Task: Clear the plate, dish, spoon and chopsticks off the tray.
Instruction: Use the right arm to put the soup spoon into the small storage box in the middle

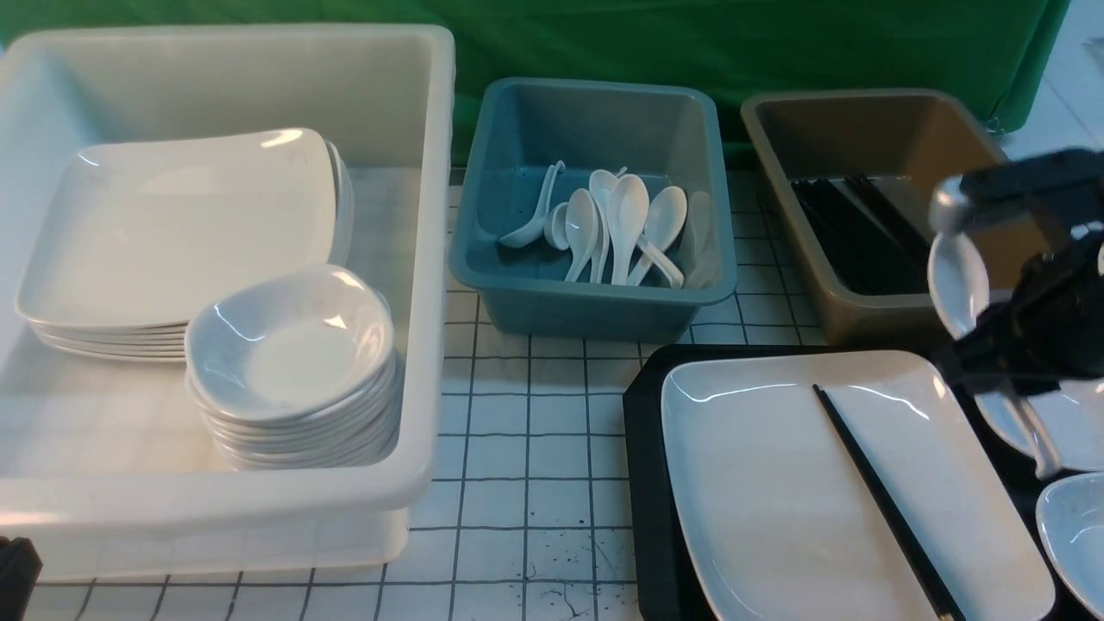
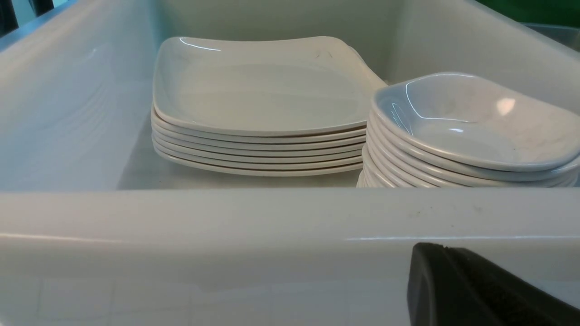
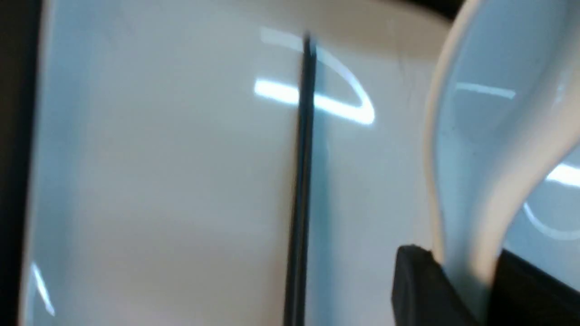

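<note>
Facing the white tub [image 1: 435,285], the left gripper [image 2: 471,290] was seen closed. Rightward, the chopsticks [image 1: 880,496] were laid across the plate [image 1: 776,483] on the tray [image 1: 642,483]. Farthest right, the spoon [image 1: 956,280] was clamped in the right gripper [image 3: 471,294] above the tray.

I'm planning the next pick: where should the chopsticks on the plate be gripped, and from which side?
Probably mid-length, from straight above, pinched across their width. The chopsticks are thin and lie flat, diagonally on the plate, so nothing can slip under them from the side, and a middle grip should keep them level.
</note>
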